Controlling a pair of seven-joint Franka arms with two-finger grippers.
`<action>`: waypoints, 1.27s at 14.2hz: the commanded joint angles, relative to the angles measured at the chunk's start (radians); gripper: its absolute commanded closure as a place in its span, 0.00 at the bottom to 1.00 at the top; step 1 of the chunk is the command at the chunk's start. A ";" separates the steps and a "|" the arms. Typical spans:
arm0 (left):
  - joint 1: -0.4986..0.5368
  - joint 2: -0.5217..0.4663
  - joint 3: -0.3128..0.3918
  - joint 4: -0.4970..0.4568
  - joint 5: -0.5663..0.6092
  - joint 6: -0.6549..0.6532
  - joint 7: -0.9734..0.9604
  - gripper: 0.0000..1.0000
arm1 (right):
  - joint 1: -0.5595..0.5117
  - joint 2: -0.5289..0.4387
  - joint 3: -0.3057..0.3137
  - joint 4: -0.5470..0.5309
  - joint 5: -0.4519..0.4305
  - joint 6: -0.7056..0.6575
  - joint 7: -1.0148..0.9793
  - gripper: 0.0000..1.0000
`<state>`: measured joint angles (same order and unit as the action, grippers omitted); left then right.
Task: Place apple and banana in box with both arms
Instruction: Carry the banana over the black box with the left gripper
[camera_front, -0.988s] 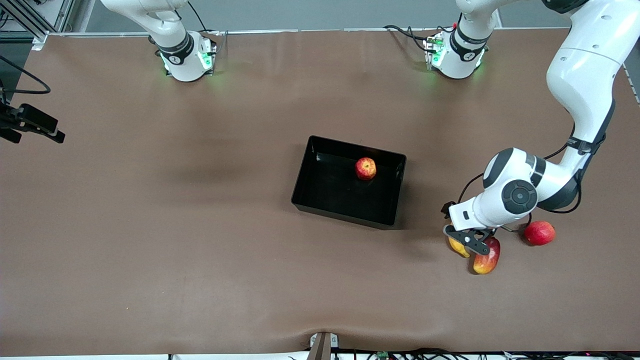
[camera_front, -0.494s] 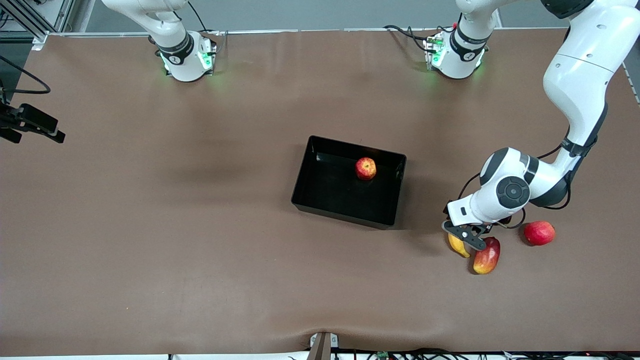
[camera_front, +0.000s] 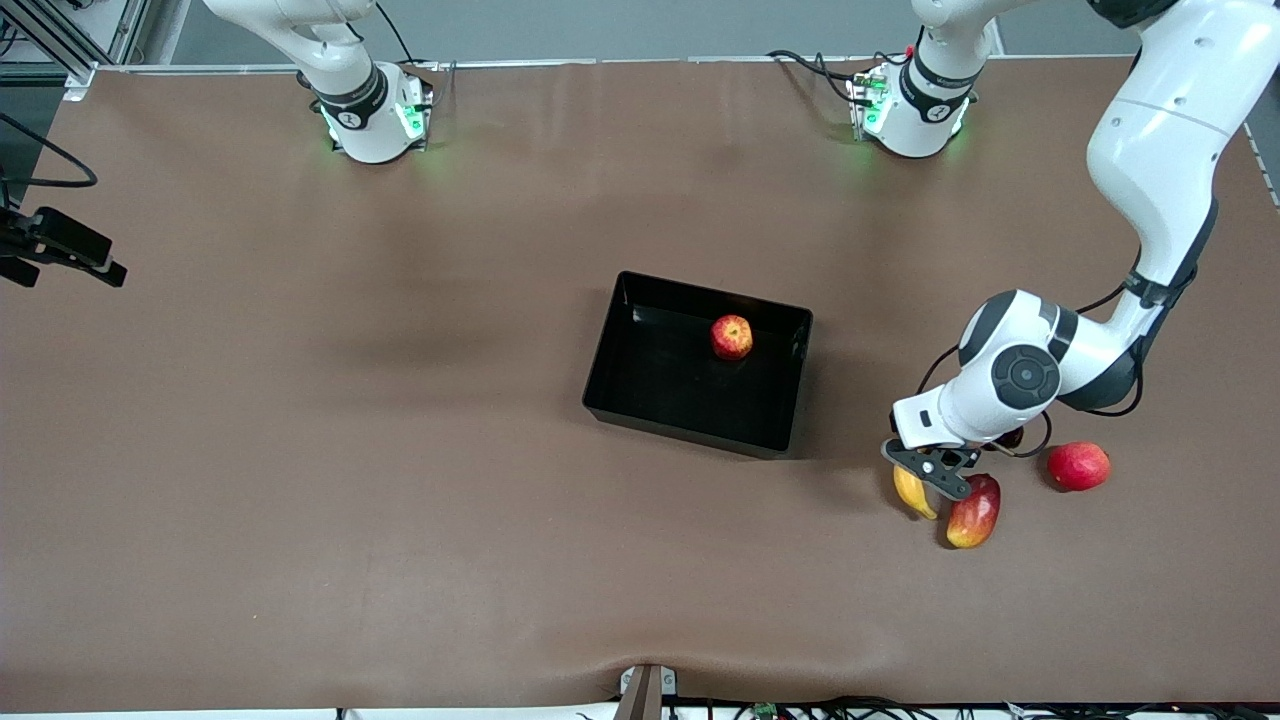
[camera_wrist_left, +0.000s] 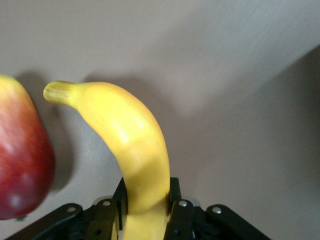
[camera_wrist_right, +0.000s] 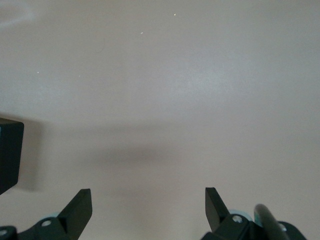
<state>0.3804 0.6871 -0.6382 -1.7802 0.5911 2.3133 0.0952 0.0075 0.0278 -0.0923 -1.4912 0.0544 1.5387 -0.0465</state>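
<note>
Over the last second your left gripper (camera_front: 925, 473) has closed on the banana (camera_wrist_left: 131, 150), with the mango-like fruit (camera_front: 975, 515) just beside it. The grasp is made; the carry to the box remains. The apple (camera_front: 731, 336) already lies in the box. Your right gripper (camera_wrist_right: 148, 207), spread wide and empty, waits over bare surface (camera_wrist_right: 170, 90).

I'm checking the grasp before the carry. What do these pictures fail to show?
- Front view: most of the banana is hidden under the left hand.
- Left wrist view: the banana's held end is cut off by the picture edge.
- Front view: part of the right arm is out of frame; its hand shows at the left edge, open.
</note>
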 joint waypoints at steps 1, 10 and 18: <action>0.003 -0.099 -0.061 0.001 -0.011 -0.086 -0.012 1.00 | -0.020 -0.011 0.017 0.005 -0.039 0.004 0.011 0.00; -0.087 -0.146 -0.250 0.156 -0.063 -0.345 -0.397 1.00 | -0.032 -0.011 0.016 0.012 -0.045 0.014 0.011 0.00; -0.376 -0.038 -0.225 0.260 -0.074 -0.338 -0.647 1.00 | -0.054 -0.009 0.014 0.011 -0.030 0.008 0.013 0.00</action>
<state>0.0403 0.6026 -0.8753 -1.5776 0.5161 1.9921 -0.5467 -0.0284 0.0278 -0.0946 -1.4821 0.0269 1.5540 -0.0465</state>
